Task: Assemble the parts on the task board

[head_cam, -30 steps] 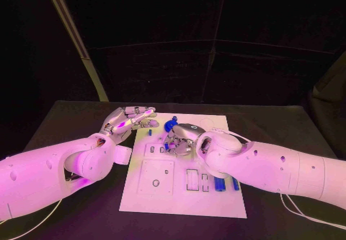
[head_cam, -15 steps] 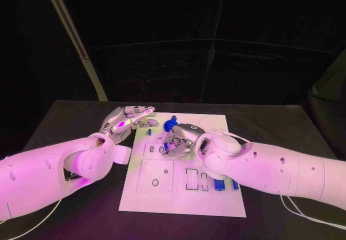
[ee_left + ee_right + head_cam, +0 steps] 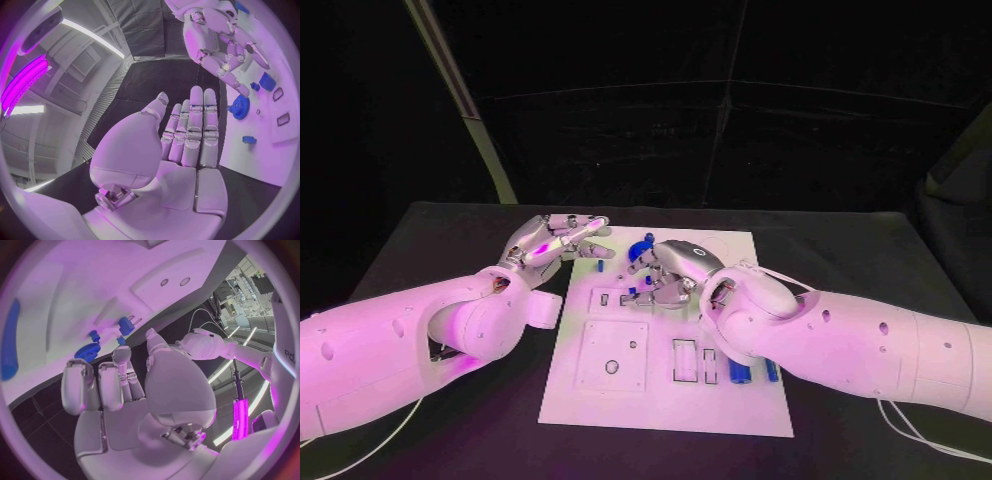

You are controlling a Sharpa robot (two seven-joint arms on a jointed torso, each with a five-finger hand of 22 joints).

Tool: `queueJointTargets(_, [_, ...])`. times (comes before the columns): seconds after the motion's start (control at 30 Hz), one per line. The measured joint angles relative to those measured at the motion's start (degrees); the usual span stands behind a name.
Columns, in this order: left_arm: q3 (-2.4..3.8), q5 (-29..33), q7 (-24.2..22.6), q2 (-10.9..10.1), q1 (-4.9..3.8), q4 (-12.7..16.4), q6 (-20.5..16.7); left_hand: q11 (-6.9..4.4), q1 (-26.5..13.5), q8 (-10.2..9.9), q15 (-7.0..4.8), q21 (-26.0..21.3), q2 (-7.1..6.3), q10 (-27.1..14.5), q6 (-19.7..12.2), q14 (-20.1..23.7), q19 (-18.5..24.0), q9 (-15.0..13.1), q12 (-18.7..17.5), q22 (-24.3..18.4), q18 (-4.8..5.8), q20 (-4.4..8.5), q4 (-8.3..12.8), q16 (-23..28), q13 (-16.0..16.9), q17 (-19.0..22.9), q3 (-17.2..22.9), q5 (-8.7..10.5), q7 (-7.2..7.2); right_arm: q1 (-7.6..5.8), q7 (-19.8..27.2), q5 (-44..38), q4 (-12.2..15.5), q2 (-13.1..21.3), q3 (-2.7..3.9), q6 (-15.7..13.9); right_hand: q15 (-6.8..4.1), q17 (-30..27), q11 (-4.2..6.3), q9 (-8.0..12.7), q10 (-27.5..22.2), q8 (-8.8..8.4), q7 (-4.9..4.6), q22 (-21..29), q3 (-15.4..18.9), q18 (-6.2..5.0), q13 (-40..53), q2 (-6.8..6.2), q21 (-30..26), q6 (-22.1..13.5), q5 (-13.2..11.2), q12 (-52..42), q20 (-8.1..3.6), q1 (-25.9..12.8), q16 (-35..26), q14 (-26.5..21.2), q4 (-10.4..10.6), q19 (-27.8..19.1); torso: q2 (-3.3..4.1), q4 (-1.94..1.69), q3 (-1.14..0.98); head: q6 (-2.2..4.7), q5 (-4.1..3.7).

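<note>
The white task board (image 3: 668,400) lies flat in the middle of the black counter (image 3: 862,250). The 2 arms reach in from the sides, and both hands are near the far end of the board.

The left hand (image 3: 557,240) is just past the board's far left corner. Its fingers (image 3: 203,120) are long and straight, side by side, and there is nothing in it. In the left wrist view the palm is bare.

The right hand (image 3: 669,275) is over the far part of the board. Its fingers (image 3: 100,385) are bent down toward the white plate. A small blue part (image 3: 640,292) shows right at the fingertips, but I cannot tell if the hand holds it or just touches it.

A blue gear (image 3: 640,248) with teeth sits on the board near the far edge, between the 2 hands. In the left wrist view the gear (image 3: 238,106) is just beside the left fingertips, not touching them. A small blue peg (image 3: 599,265) is near the left hand, on the board.

2 long blue bars (image 3: 740,372) lie side by side on the near right part of the board, close under the right arm. Next to them are slots (image 3: 684,360) cut in the board. A square plate with an oval hole (image 3: 612,366) is on the near left part.
</note>
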State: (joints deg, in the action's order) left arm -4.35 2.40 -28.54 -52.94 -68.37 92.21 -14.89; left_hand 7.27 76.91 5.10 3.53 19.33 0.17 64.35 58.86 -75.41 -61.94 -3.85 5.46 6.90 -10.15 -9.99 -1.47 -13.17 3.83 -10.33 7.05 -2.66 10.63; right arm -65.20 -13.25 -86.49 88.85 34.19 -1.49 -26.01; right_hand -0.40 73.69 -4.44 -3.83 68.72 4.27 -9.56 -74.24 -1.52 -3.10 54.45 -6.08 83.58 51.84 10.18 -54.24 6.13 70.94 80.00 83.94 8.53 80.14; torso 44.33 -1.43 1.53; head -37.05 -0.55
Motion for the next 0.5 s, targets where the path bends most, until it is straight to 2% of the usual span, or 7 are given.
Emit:
queueJointTargets(0.13, [0.00, -1.09, 0.78, -0.14, 0.00, -0.46, 0.07, -1.61, -1.30, -0.16, -2.29, 3.87, -0.31, 4.27, 1.48, -7.55, -5.86, -0.08, 0.80, 1.78, 0.00, 2.23, 0.22, -4.96, 0.46, -3.59, -0.22, 0.00, -1.03, -0.06, 5.00, 2.70, 2.09, 2.74, 0.03, -1.94, 0.00, -0.63, -0.12, 0.00, -0.58, 0.00, -0.16, 0.66, 0.63, 0.00, -0.52, 0.89, -0.48, -0.87, 0.00, 0.46, 0.24, 1.17, -0.50, 0.00, -0.18, -0.40, -0.08, 0.01, -0.01, -0.02, 0.08])
queueJointTargets(0.23, [0.00, -3.24, 2.58, -0.36, -0.01, -0.97, 0.16, -2.89, -3.70, -0.16, -3.27, 7.00, -0.94, 7.80, 2.38, -8.50, -9.58, -0.13, 2.00, 3.38, 0.01, 3.63, -0.77, -10.78, 1.09, -7.97, -1.21, 0.00, -1.94, -0.87, 9.13, 6.90, 3.81, 5.84, 0.03, -2.37, 0.00, -2.07, -0.01, -0.10, -1.99, 0.07, -0.15, 2.07, 1.10, 0.00, -1.71, 1.38, -1.19, -0.87, 0.71, 1.74, 0.15, 3.05, -1.70, 0.00, -0.65, -1.44, -0.25, 0.01, -0.02, -0.05, 0.18])
queueJointTargets(0.27, [-0.01, -4.12, 3.44, -0.43, -0.08, -1.10, 0.20, -3.42, -5.05, -0.16, -3.88, 8.50, -1.17, 9.30, 2.77, -8.62, -10.95, -0.18, 2.72, 4.20, 0.01, 4.16, -1.46, -17.95, 1.64, -14.43, -1.90, -0.30, -2.35, -1.35, 10.26, 8.50, 4.02, 6.76, 0.03, -2.39, 0.00, -3.23, 0.10, -0.19, -3.02, 0.41, 0.09, 3.16, 1.09, -0.08, -3.07, 1.54, -1.82, -0.63, 1.04, 3.11, 0.14, 3.78, -2.58, 0.00, -0.65, -2.23, -0.37, 0.00, -0.04, -0.08, 0.24])
queueJointTargets(0.3, [-0.02, -5.16, 4.60, -0.47, -0.24, -1.24, 0.29, -3.65, -6.91, -0.16, -4.34, 10.10, -1.14, 10.82, 2.97, -8.59, -12.00, -0.26, 3.68, 5.13, 0.01, 4.68, -2.43, -28.30, 2.41, -24.40, -2.87, -0.41, -2.61, -1.95, 11.40, 10.36, 4.17, 7.68, 0.04, -2.38, 0.00, -5.52, 0.26, -0.33, -4.61, 1.02, 0.34, 5.35, 1.15, -1.00, -5.40, 1.81, -2.97, 0.15, 1.35, 5.52, 0.04, 4.58, -4.37, 0.00, -1.00, -3.74, -0.48, -0.02, -0.07, -0.12, 0.35])
queueJointTargets(0.37, [-0.03, -7.78, 7.73, -0.46, -0.85, -1.67, 0.63, -4.47, -10.29, 0.03, -4.76, 12.33, -0.65, 13.53, 3.11, -8.60, -13.06, -0.48, 5.72, 6.47, 0.01, 5.42, -4.44, -42.37, 3.85, -38.55, -4.36, -0.43, -3.16, -3.36, 13.69, 14.89, 4.31, 9.59, 0.13, -2.16, -0.20, -10.87, 0.54, -0.49, -6.41, 1.73, 0.71, 10.47, 1.33, -2.38, -8.80, 2.59, -5.88, 1.13, 1.49, 9.14, -0.24, 5.62, -8.87, -0.48, -1.50, -7.02, -0.72, -0.06, -0.14, -0.24, 0.51])
queueJointTargets(0.47, [-0.02, -12.43, 13.94, -0.18, -2.17, -2.67, 1.64, -5.24, -13.22, 1.78, -5.50, 18.16, 0.69, 14.82, 3.97, -8.63, -13.97, -1.19, 11.40, 11.04, 0.01, 6.29, -6.79, -57.98, 8.46, -54.89, -6.43, -0.70, -4.03, -5.18, 16.35, 21.88, 3.88, 12.06, 0.29, -1.43, -0.36, -28.19, 0.76, -0.48, -7.87, 2.54, 0.93, 27.10, 1.34, -5.44, -14.44, 3.65, -16.70, 2.42, 1.49, 15.94, -0.47, 7.16, -25.23, -6.48, -1.51, -17.43, -1.14, -0.10, -0.23, -0.55, 0.68])
queueJointTargets(0.5, [-0.01, -13.91, 16.23, -0.01, -2.56, -3.02, 2.20, -5.76, -13.65, 2.35, -5.62, 23.88, 1.09, 15.35, 3.76, -8.75, -15.33, -1.44, 14.29, 17.74, 0.49, 6.86, -7.31, -63.65, 10.71, -60.61, -6.95, -0.70, -4.23, -5.60, 17.07, 24.17, 3.62, 12.75, 0.29, -1.03, -0.08, -33.63, 0.51, -0.49, -8.07, 2.54, 1.12, 33.83, 1.29, -6.77, -17.51, 4.10, -21.96, 2.66, 1.49, 19.87, -0.46, 7.61, -31.69, -9.20, -1.46, -21.69, -1.35, -0.10, -0.27, -0.70, 0.76])
